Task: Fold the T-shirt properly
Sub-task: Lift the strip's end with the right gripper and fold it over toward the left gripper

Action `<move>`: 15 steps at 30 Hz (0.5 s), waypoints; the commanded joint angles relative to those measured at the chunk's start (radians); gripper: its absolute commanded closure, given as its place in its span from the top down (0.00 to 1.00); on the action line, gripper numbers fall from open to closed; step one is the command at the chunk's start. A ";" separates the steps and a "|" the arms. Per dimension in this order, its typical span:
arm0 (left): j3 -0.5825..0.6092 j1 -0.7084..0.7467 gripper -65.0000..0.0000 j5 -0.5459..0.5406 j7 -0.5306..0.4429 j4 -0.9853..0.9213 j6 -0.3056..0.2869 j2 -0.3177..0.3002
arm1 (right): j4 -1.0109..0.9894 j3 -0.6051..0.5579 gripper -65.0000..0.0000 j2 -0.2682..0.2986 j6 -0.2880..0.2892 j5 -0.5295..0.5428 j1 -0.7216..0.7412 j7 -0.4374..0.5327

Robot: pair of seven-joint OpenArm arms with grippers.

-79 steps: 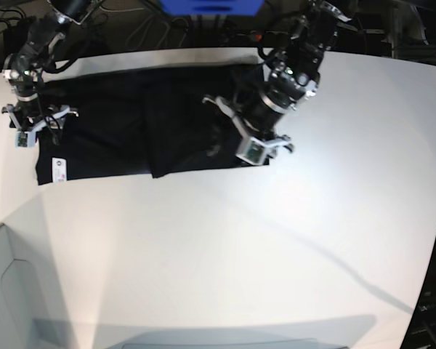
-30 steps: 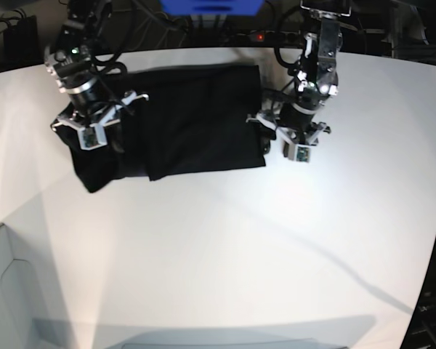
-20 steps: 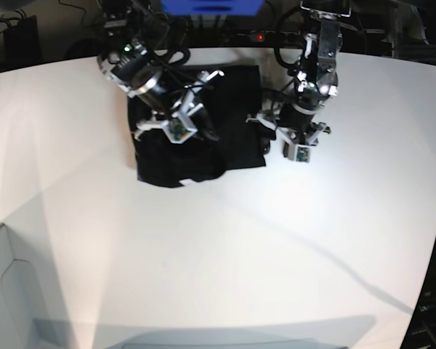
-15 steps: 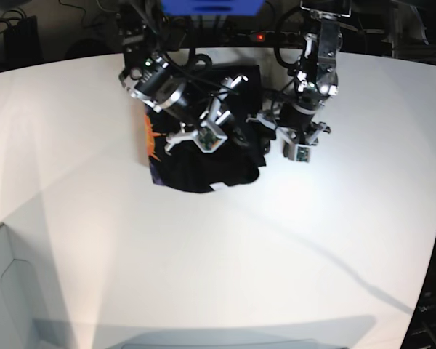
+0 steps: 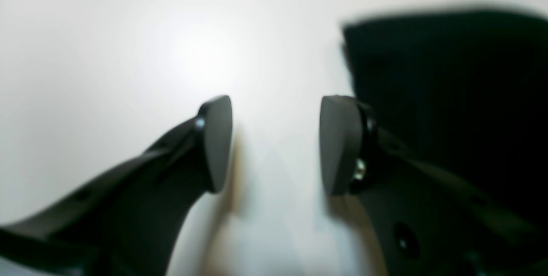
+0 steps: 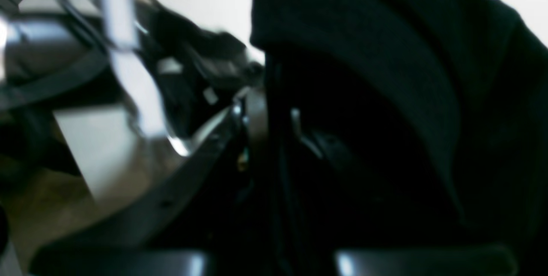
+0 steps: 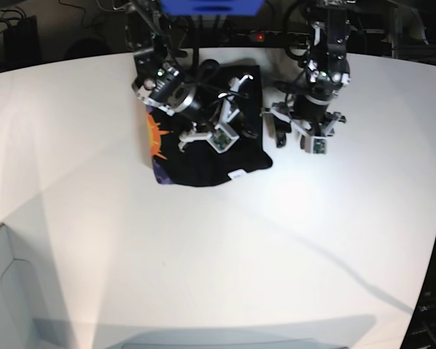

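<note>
I see my right gripper (image 7: 229, 123) low over the T-shirt (image 7: 203, 156), which lies bunched on the table (image 7: 218, 254) at the far edge; black cloth sits between its fingers. My left gripper (image 5: 274, 143) hovers beside the shirt, fingers apart, empty. The white label (image 7: 237, 174) is unreadable.

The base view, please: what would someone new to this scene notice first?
Most striking is the black T-shirt, bunched into a compact heap at the far middle of the white table, with its orange sun print showing on the heap's left edge. The right gripper sits on top of the heap, while the left gripper hangs open over bare table just beside the cloth's right edge.
</note>
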 commanded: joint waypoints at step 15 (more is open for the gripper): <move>-0.350 0.114 0.49 -0.007 -0.026 0.140 -0.012 0.001 | 0.230 0.014 0.54 0.035 0.010 0.018 -0.043 0.034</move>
